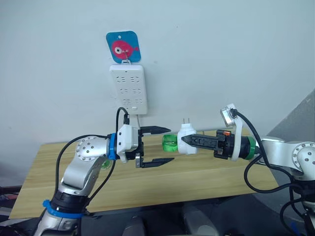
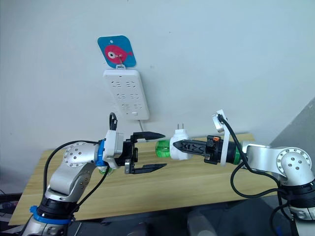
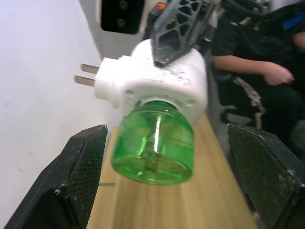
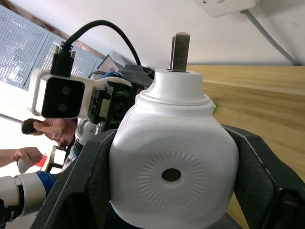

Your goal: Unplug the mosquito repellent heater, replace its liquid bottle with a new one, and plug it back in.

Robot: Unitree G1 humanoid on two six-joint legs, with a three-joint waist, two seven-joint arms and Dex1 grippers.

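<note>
Left wrist view: heater [image 3: 162, 71] pinched by right gripper [image 1: 189, 140]; left gripper [image 1: 160, 146] jaws spread around green bottle [image 3: 153, 143]. Bottle judged light, smooth, slippery; grasp advised at mid-body.

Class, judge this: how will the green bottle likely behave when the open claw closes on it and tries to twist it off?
The bottle looks like smooth, glossy plastic, so it may slip in the left claw. It looks stiff, thin and nearly empty, so probably light. Being round, it would likely roll if dropped on the table.

Right gripper [image 2: 178, 145] clamps the heater [image 2: 178, 146], its green bottle [image 2: 163, 148] facing the spread-fingered left gripper [image 2: 160, 151].
</note>
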